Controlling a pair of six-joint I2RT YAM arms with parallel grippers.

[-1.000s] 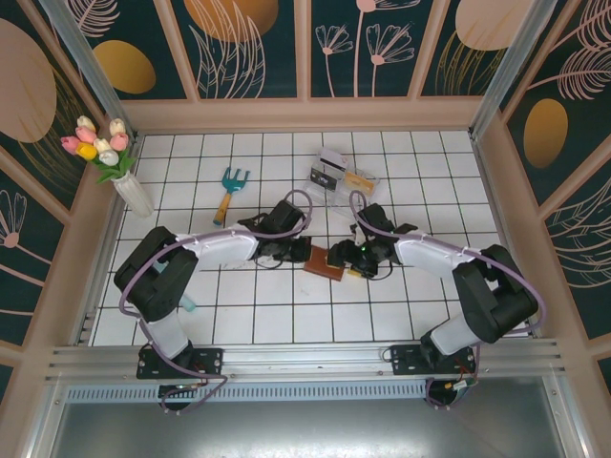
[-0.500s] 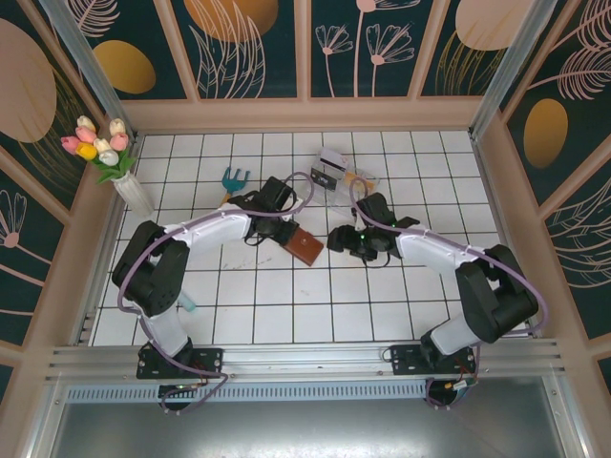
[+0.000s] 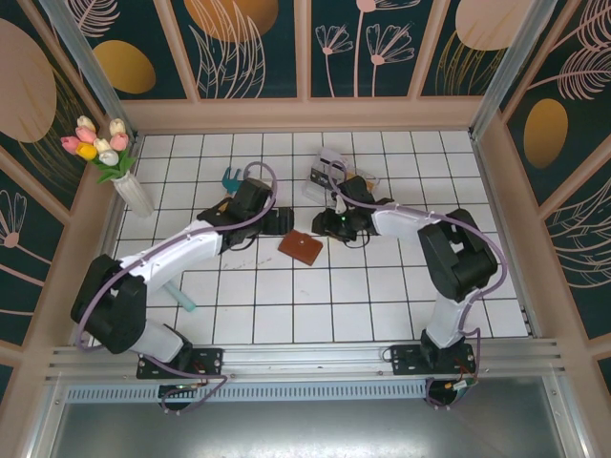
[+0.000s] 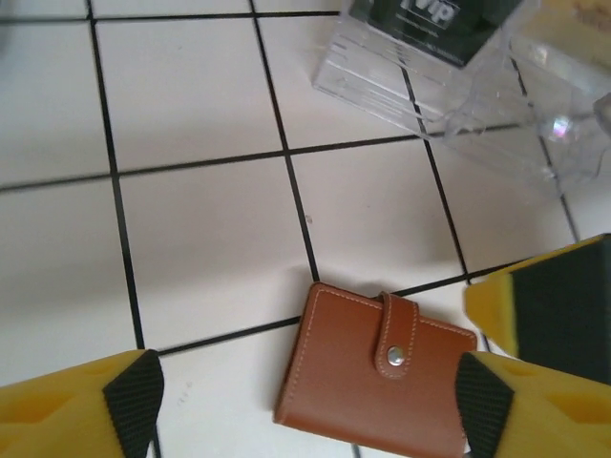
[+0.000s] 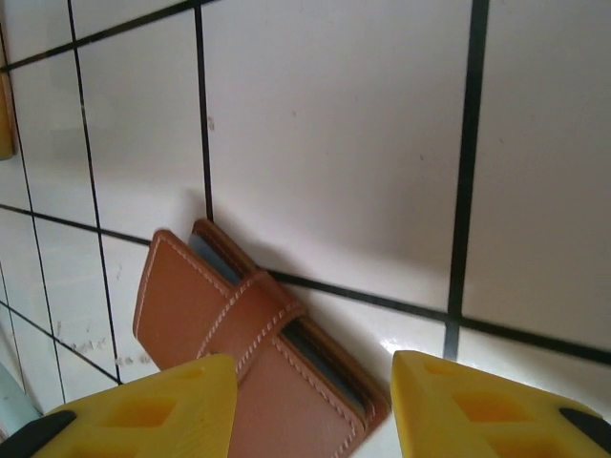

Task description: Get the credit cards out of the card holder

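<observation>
The card holder (image 3: 300,247) is a reddish-brown leather wallet lying shut on the white tiles, its snap strap fastened (image 4: 377,367). Its blue-grey inner edges show in the right wrist view (image 5: 243,334). My left gripper (image 3: 277,222) hangs open just left of it, with both fingertips wide of the leather (image 4: 310,410). My right gripper (image 3: 331,227) is open to its right, with the wallet lying below its fingers (image 5: 315,410). A dark credit card (image 4: 430,19) printed "VIP" sits inside the clear plastic box (image 4: 449,91). A blurred yellowish shape (image 4: 573,33) shows through the box wall.
The clear box (image 3: 334,176) stands just behind both grippers. A teal-headed garden fork (image 3: 232,179) lies partly under the left arm. A vase of tulips (image 3: 129,186) is at the far left. Wooden walls (image 3: 305,114) ring the tiled floor.
The left gripper carried the shut wallet back and to the left, then opened and let it go on the tiles. The right gripper has moved away from me and to the left, its fingers narrowing a little.
</observation>
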